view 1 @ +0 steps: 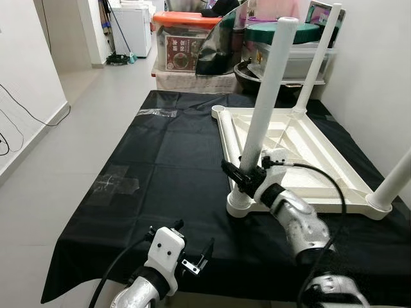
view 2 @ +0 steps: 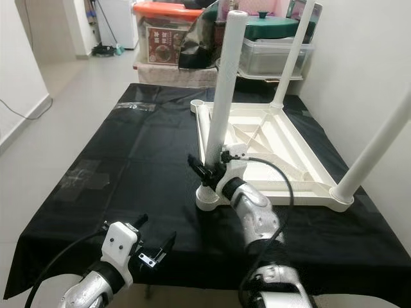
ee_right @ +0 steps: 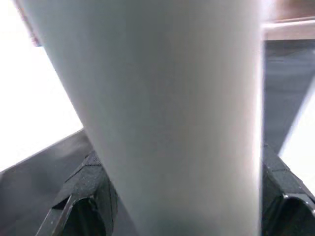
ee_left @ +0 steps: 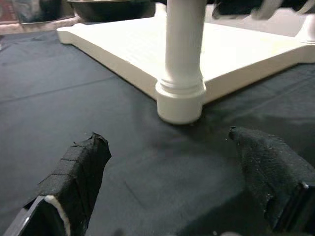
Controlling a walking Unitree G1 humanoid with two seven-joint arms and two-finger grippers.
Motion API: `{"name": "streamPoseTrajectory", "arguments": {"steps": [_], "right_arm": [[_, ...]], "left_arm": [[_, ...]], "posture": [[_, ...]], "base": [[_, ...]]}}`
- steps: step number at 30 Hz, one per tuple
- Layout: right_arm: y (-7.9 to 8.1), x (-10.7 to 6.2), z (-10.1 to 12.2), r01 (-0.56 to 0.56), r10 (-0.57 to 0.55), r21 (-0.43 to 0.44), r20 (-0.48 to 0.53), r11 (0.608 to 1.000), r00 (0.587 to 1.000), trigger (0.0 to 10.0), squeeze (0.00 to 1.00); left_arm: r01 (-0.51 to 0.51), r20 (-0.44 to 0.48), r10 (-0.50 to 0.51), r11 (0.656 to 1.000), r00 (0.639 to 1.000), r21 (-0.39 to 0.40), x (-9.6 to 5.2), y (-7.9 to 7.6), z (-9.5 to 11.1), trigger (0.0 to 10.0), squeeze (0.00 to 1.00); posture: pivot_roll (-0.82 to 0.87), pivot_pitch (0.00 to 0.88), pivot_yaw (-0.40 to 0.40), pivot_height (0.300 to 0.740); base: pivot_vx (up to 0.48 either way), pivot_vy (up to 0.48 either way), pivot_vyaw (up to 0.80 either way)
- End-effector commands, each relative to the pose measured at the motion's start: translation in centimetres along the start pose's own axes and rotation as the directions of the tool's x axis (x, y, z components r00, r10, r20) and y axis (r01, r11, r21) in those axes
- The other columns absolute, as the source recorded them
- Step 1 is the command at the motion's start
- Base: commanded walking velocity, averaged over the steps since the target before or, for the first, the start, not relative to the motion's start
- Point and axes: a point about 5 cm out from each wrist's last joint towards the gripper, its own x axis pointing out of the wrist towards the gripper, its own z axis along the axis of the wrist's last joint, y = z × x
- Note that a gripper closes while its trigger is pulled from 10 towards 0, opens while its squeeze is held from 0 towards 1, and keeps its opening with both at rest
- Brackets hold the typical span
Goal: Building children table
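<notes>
The white table top (view 1: 292,154) lies upside down on the black cloth (view 1: 160,167), right of centre in the head view, its legs pointing up. The near left leg (view 1: 264,96) stands almost upright, leaning slightly toward the upper right. The right gripper (view 1: 247,176) clasps it low down, a finger either side. The far leg (view 1: 318,58) is cut off at the top edge, the right leg (view 1: 397,176) at the side. At lower left, the left gripper (view 1: 186,253) hovers spread wide, holding nothing.
</notes>
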Motion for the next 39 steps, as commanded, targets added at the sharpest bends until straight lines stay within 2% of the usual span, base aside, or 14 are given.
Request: {"name": "streamPoseTrajectory", "arguments": {"steps": [1,8,9,10,17,19,25,27,29,30,31,33,38,39], "right_arm": [[2.0,1.5,0.1,-0.173,0.173,0.007,-0.016,0.985,0.985,10.0,0.00],[4.3,2.7,-1.0,-0.466,0.452,-0.047,-0.172,0.884,0.875,10.0,0.00],[4.5,3.2,-1.4,-0.473,0.452,-0.066,-0.201,0.879,0.869,8.8,0.00],[4.6,3.7,-1.8,-0.463,0.436,-0.084,-0.223,0.883,0.872,0.0,0.00],[3.5,4.7,-2.5,-0.244,0.203,-0.184,-0.213,0.952,0.956,0.0,0.00],[1.7,4.4,-2.0,0.031,-0.057,-0.191,-0.131,0.981,0.990,0.0,0.00],[-0.1,3.5,-1.8,0.290,-0.305,-0.169,-0.075,0.942,0.949,0.0,0.00],[-2.3,0.4,-2.0,0.726,-0.728,-0.086,0.008,0.683,0.686,0.0,0.00],[-2.3,0.4,-2.0,0.726,-0.728,-0.086,0.008,0.683,0.686,0.0,0.00],[-2.4,-1.1,-2.5,0.848,-0.848,-0.033,0.021,0.529,0.530,0.0,0.00],[-2.4,-1.1,-2.5,0.848,-0.848,-0.033,0.021,0.529,0.530,0.0,0.00],[-1.0,-2.0,-3.7,0.927,-0.928,0.041,0.006,0.373,0.373,0.0,0.00],[0.6,-0.9,-4.5,0.933,-0.935,0.083,-0.019,0.350,0.353,0.0,0.00],[1.0,-0.1,-4.6,0.908,-0.912,0.103,-0.017,0.407,0.410,10.0,0.00]], "left_arm": [[-0.001,0.002,0.001,1.000,1.000,0.001,0.0,0.0,-0.1,10.0,0.00],[-0.007,0.003,0.007,1.000,1.000,0.004,0.0,0.1,-0.1,10.0,0.00],[-0.007,0.004,0.007,1.000,1.000,0.005,0.0,0.1,-0.1,10.0,0.00],[-0.008,0.004,0.008,1.000,1.000,0.005,0.0,0.1,-0.1,10.0,0.00],[-0.009,0.004,0.009,1.000,1.000,0.004,0.0,0.1,-0.1,10.0,0.00],[-0.008,0.004,0.008,1.000,1.000,0.002,-0.1,0.1,-0.1,10.0,0.00],[-0.007,0.003,0.007,1.000,1.000,0.001,-0.1,0.1,-0.1,10.0,0.00],[-0.003,0.003,0.003,1.000,1.000,-0.002,-0.1,0.1,-0.1,10.0,0.00],[-0.003,0.003,0.003,1.000,1.000,-0.002,-0.1,0.1,-0.1,10.0,0.00],[-0.001,0.002,0.001,1.000,1.000,-0.002,-0.1,0.2,-0.1,10.0,0.00],[-0.001,0.002,0.001,1.000,1.000,-0.002,-0.1,0.2,-0.1,10.0,0.00],[0.000,0.001,0.000,1.000,1.000,-0.001,0.0,0.2,-0.1,10.0,0.00],[-0.001,0.000,0.001,1.000,1.000,0.002,-0.1,0.1,-0.1,10.0,0.00],[-0.002,0.000,0.002,1.000,1.000,0.002,-0.1,0.1,0.0,10.0,0.00]], "posture": [[0.12,0.000,-0.076,0.740],[0.12,0.000,-0.071,0.740],[0.13,0.000,-0.074,0.740],[0.13,0.000,-0.073,0.740],[0.13,0.000,-0.071,0.740],[0.12,0.000,-0.068,0.740],[0.12,0.000,-0.065,0.740],[0.11,0.000,-0.061,0.740],[0.11,0.000,-0.061,0.740],[0.11,0.000,-0.060,0.740],[0.11,0.000,-0.060,0.740],[0.12,0.000,-0.061,0.740],[0.12,0.000,-0.062,0.740],[0.12,0.000,-0.063,0.740]], "base": [[0.000,0.000,0.00],[0.000,0.000,0.00],[0.000,0.000,0.00],[0.000,0.000,0.00],[0.000,0.000,0.00],[0.000,0.000,0.00],[0.000,0.000,0.00],[0.000,0.000,0.00],[0.000,0.000,0.00],[0.000,0.000,0.00],[0.000,0.000,0.00],[0.000,0.000,0.00],[0.000,0.000,0.00],[0.000,0.000,0.00]]}}
